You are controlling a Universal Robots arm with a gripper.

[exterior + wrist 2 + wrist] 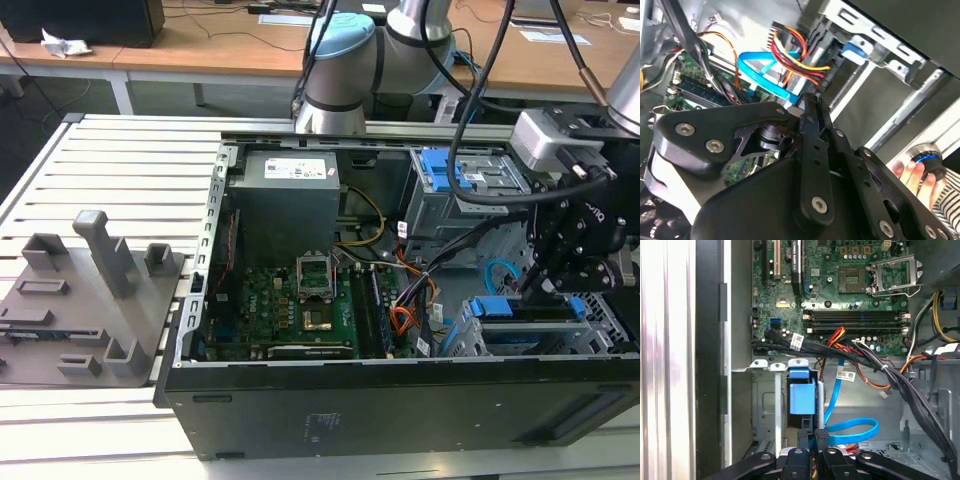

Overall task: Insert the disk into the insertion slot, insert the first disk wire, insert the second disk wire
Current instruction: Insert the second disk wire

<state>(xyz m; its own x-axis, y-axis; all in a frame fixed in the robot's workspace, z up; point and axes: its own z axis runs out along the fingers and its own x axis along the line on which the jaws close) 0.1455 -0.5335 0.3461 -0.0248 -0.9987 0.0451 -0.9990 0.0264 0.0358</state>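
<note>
Across the slatted bench [110, 150] lies the opened computer case [400, 400], motherboard [300, 310] exposed. At the case's corner on the exterior view's right, the disk [525, 308] sits in the insertion slot [600, 335]. Just above it hangs the end effector [815, 437], fingers pinched together around the black plug of a blue cable [855, 432].

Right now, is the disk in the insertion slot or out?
In: the disk sits inside the insertion slot, its blue caddy flush with the cage.
</note>
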